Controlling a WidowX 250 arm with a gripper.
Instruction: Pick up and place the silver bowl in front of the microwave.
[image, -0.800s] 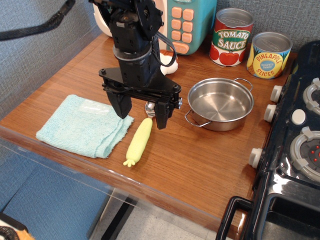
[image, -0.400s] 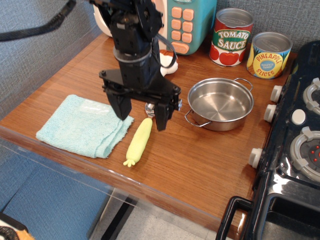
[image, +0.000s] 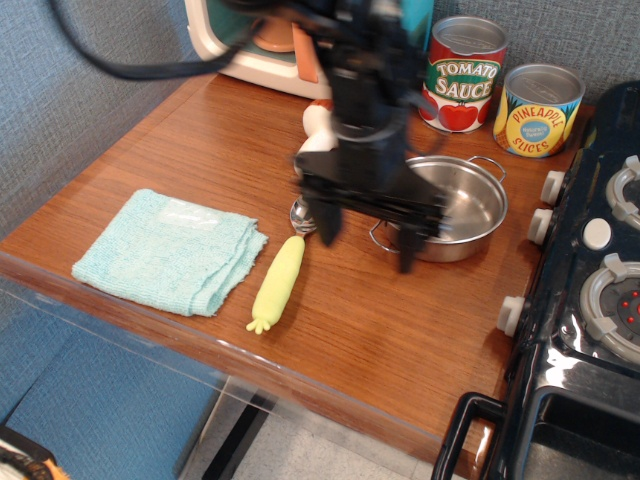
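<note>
One black gripper (image: 366, 238) is shown above the wooden counter (image: 400, 320), its two fingers spread wide apart with nothing held between them; the arm is motion-blurred. The silver bowl (image: 462, 205) rests on the counter just behind and to the right of the gripper, and its left part is hidden by the gripper body, with one finger hanging in front of its near-left rim. Whether that finger touches the rim cannot be told. The bowl is seen upright and empty, near the knobs of the black stove (image: 590, 300) at the right edge. The microwave (image: 270, 40) stands at the back of the counter, partly hidden by the arm and well apart from the bowl. Two cans, a tomato sauce can (image: 463, 72) and a pineapple slices can (image: 537, 109), are set behind the bowl. A spoon with a yellow-green handle and a folded teal cloth (image: 170, 250) lie to the left of the gripper.
</note>
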